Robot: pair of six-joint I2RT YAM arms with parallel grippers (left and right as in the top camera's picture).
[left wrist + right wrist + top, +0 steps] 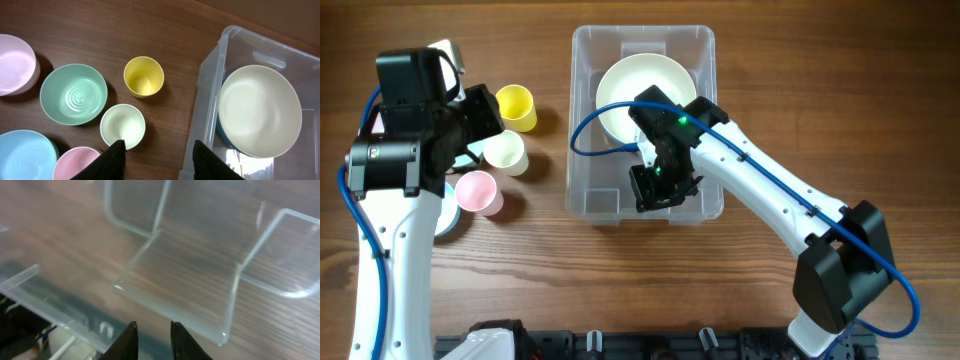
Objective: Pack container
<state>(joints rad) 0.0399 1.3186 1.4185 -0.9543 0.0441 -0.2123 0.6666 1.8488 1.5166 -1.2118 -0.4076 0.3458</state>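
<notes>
The clear container [582, 130] stands at the table's middle. Inside it, at the far end, a cream bowl [638, 85] rests on a teal bowl whose edge shows in the left wrist view [222, 137]. My right gripper [655, 190] is inside the container near its front wall, jaws a little apart and empty. Its wrist view shows the fingers [152, 332] over the container's clear floor and wall [200, 280]. My left gripper [159, 147] is open and empty, above the table between a pale cup [122, 126] and the container's left wall [207, 95].
Left of the container stand a yellow cup [516, 107], the pale cup [505, 152] and a pink cup [477, 191]. The left wrist view also shows a green bowl [73, 93], a pink bowl [15, 64] and a blue bowl [25, 157].
</notes>
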